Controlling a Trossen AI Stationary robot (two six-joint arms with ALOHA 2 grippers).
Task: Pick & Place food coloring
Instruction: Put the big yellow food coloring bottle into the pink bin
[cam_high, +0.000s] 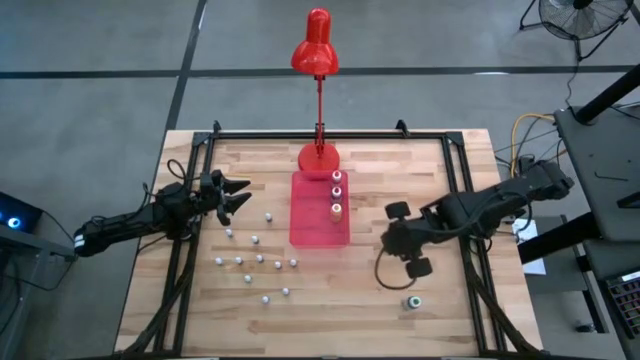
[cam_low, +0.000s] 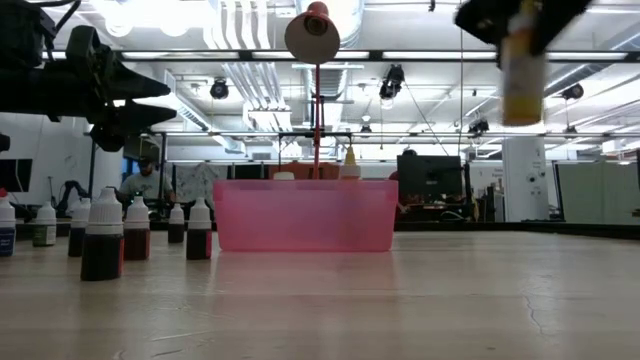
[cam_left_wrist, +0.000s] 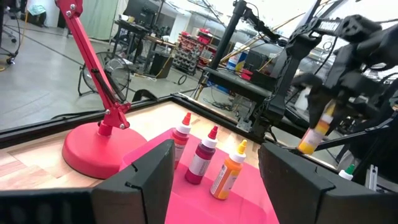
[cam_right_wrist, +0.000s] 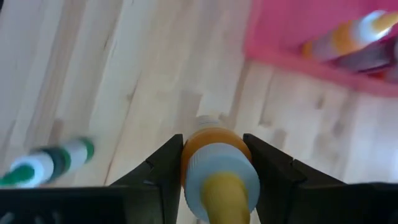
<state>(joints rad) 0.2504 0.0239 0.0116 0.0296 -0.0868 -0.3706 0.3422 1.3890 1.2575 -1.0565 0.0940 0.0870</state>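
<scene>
Your right hand (cam_right_wrist: 211, 163) grips a yellow-capped food coloring bottle (cam_right_wrist: 214, 171), its two dark fingers (cam_right_wrist: 155, 171) pressed against the bottle's sides, and holds it in the air clear of the surface (cam_high: 470, 330). In the low view the bottle (cam_low: 522, 70) hangs upright beneath the hand, high above the wood. From overhead, the right hand (cam_high: 402, 240) sits in the surface's right half, just beside the long right edge of the red tray (cam_high: 318, 225), which lies at the middle toward the far edge.

Three bottles stand in a row along the tray's right side: a pink-capped one (cam_high: 337, 177), a red-capped one (cam_high: 336, 191) and an orange-capped one (cam_high: 336, 210). A teal-capped bottle (cam_high: 412, 301) lies apart on the wood near the right part of the near edge.

Your left hand (cam_high: 232, 195) hangs open and empty above the surface's left side, near the far-left corner, its fingers spread. Below and beyond it, the small whitish-capped bottles (cam_high: 256, 262) stand scattered across the left half, between the tray and the near edge. The red desk lamp (cam_high: 317, 120) rises from its base at the middle of the far edge, touching the tray's far end.
</scene>
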